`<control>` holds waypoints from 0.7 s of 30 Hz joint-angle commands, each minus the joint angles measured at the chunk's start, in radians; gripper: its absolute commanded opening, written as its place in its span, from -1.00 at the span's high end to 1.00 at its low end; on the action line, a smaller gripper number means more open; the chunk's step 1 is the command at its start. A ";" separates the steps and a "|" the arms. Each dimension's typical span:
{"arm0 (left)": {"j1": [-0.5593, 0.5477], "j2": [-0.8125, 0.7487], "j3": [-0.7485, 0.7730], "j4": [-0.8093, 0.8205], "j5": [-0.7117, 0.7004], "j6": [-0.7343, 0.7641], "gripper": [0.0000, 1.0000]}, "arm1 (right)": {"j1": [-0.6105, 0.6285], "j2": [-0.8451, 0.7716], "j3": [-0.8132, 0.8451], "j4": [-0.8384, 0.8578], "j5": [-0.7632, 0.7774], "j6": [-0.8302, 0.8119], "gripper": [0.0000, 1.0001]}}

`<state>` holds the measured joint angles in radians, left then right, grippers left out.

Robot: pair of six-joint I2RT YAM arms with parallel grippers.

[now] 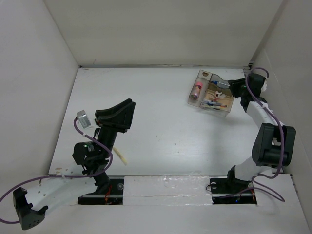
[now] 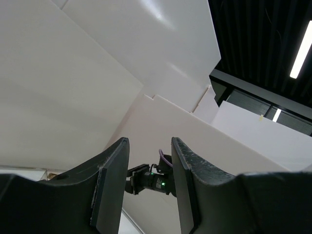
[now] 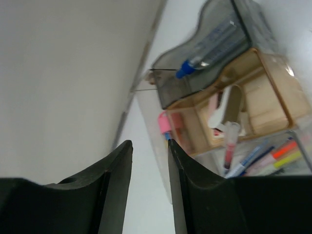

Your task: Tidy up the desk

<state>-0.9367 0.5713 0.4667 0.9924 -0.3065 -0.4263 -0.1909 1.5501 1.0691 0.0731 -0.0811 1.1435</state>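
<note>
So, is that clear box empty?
No, stocked: the clear box holds coloured pens, a pink item and a blue-capped tube.

No text, labels or numbers readable from my views; items in the clear tray (image 1: 217, 111) too blurred and small to read.

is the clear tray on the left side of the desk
No, the clear tray sits in the far right corner of the desk.
</note>
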 commanded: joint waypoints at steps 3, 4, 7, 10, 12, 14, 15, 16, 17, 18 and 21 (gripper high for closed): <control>-0.007 0.001 0.021 0.054 -0.005 0.009 0.28 | 0.125 -0.021 -0.029 -0.050 0.118 -0.108 0.24; -0.007 0.001 0.021 0.057 0.000 0.009 0.28 | 0.178 -0.028 -0.028 -0.050 0.198 -0.114 0.24; -0.007 0.001 0.027 0.046 0.004 0.012 0.28 | 0.186 -0.012 0.026 -0.137 0.309 -0.119 0.15; -0.007 -0.014 0.017 0.049 0.004 0.003 0.28 | 0.151 0.037 0.046 -0.165 0.304 -0.123 0.03; -0.007 -0.014 0.015 0.058 0.010 0.004 0.28 | 0.133 0.062 0.048 -0.168 0.297 -0.126 0.02; -0.007 -0.008 0.027 0.048 0.004 0.011 0.28 | 0.113 0.091 0.043 -0.157 0.296 -0.126 0.02; -0.007 -0.008 0.027 0.039 -0.002 0.008 0.28 | 0.113 0.100 0.042 -0.153 0.294 -0.125 0.02; -0.007 -0.008 0.021 0.043 -0.002 0.008 0.28 | 0.113 0.108 0.042 -0.153 0.290 -0.125 0.02; -0.007 -0.007 0.018 0.054 0.003 0.006 0.27 | 0.113 0.126 0.048 -0.159 0.285 -0.126 0.02; -0.007 -0.005 0.018 0.058 0.007 0.009 0.27 | 0.113 0.130 0.048 -0.160 0.287 -0.129 0.01; -0.007 0.007 0.027 0.048 0.001 0.008 0.27 | 0.100 0.142 0.054 -0.162 0.273 -0.129 0.03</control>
<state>-0.9367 0.5724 0.4667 0.9974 -0.3080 -0.4267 -0.0856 1.6958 1.0840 -0.0761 0.1791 1.0206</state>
